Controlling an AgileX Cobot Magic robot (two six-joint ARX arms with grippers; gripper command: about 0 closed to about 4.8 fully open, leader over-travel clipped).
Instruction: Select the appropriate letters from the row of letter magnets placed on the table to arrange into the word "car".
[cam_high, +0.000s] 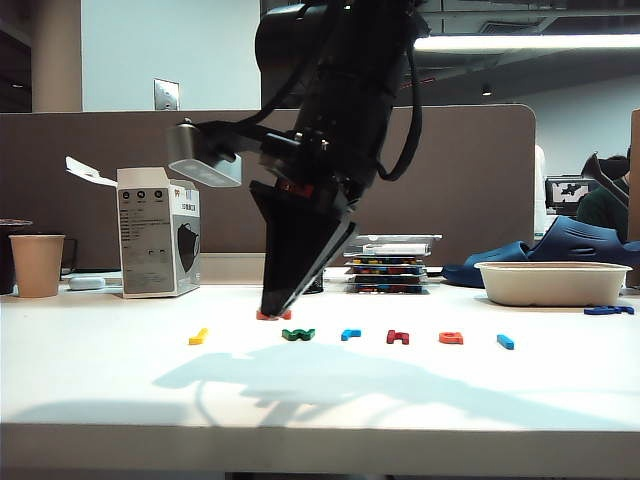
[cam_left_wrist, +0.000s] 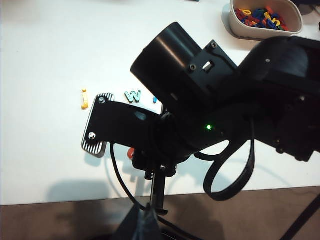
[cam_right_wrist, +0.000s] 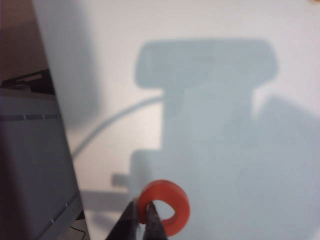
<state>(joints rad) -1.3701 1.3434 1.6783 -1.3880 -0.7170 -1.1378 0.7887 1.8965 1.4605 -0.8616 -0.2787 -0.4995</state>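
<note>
On the white table (cam_high: 100, 380) lies a row of letter magnets: yellow (cam_high: 198, 336), green (cam_high: 298, 334), the light blue "r" (cam_high: 350, 334), dark red (cam_high: 398, 337), the orange "a" (cam_high: 451, 338) and a light blue bar (cam_high: 505, 341). My right gripper (cam_high: 272, 305) reaches across to the left, pointing down just behind the row. It is shut on the rim of the orange "c" (cam_right_wrist: 167, 207), which is held just above the table. My left gripper (cam_left_wrist: 150, 225) hangs beyond the table edge with its fingers together and nothing between them. It does not show in the exterior view.
A paper cup (cam_high: 37, 264) and a white carton (cam_high: 158, 245) stand at the back left. Behind the row is a stack of flat trays (cam_high: 388, 265). A white bowl (cam_high: 552, 283) holding loose letters (cam_left_wrist: 262, 15) sits at the right, with a navy piece (cam_high: 610, 310) beside it.
</note>
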